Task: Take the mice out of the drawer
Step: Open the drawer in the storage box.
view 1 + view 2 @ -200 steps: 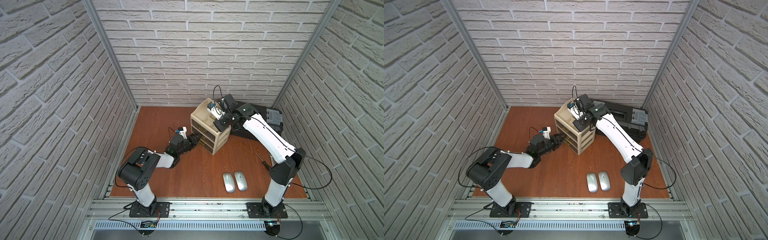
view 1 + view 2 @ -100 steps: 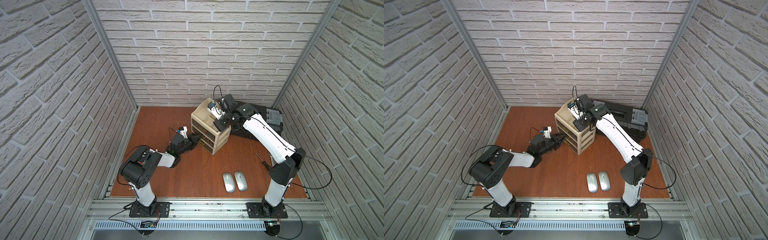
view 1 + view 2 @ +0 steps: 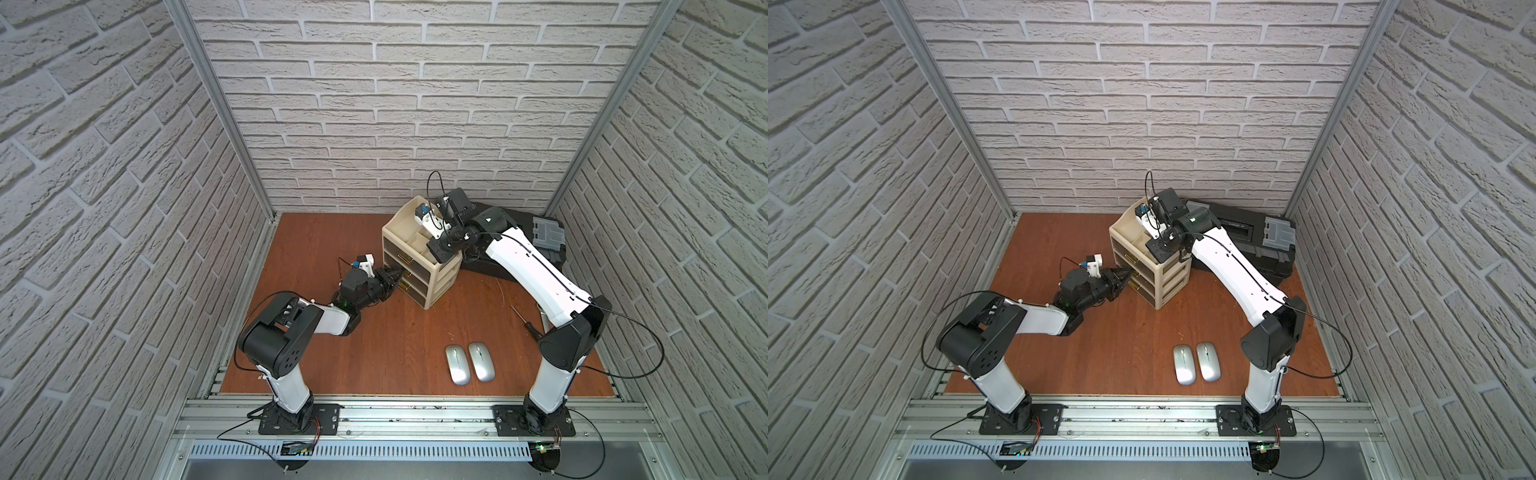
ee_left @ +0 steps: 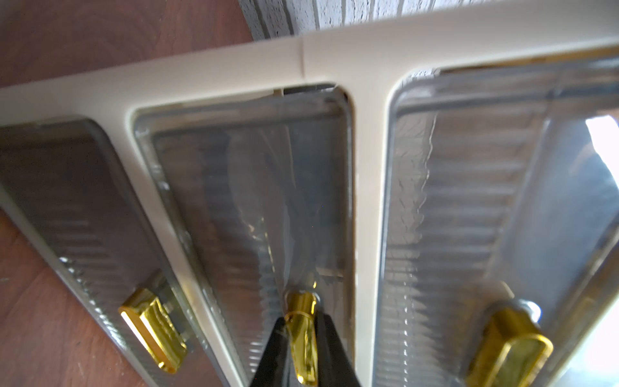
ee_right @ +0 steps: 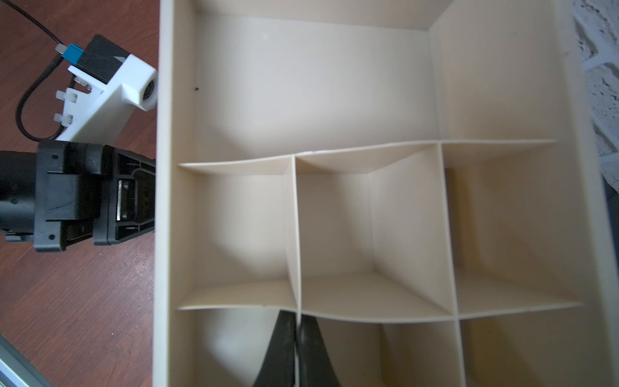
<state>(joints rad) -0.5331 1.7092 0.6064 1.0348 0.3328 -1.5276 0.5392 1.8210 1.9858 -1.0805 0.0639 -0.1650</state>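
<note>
We look down on a reddish wood-grain tabletop (image 3: 374, 340) walled in by pale brick. A slim, oval silver mouse (image 3: 457, 365) lies near the front edge, right of the middle. A second mouse (image 3: 481, 360) of the same shape and metallic finish lies just beside it, and both are long-side to long-side.

Toward the back edge stands a small cream plastic cabinet (image 3: 442, 274) with three stacked drawers. In the left wrist view the drawer fronts are smoky, translucent ribbed plastic, and each carries a glossy gold handle. The left hand (image 4: 301, 321) reaches in low from the left edge, with its black fingers (image 4: 274, 348) clenched on either side of the middle drawer's (image 4: 251, 201) handle (image 4: 301, 311). We cannot make out what lies behind the ribbed fronts.

The cabinet's top is an open tray (image 5: 318, 83) split by thin cream walls into square cells. The right hand (image 5: 296, 316) points down into it, pinching one divider (image 5: 291, 234) between its closed fingers.

A black toolbox (image 3: 1241, 227) with a grey lid insert sits in the back right corner. A dark screwdriver (image 3: 524, 318) lies near the right edge.
</note>
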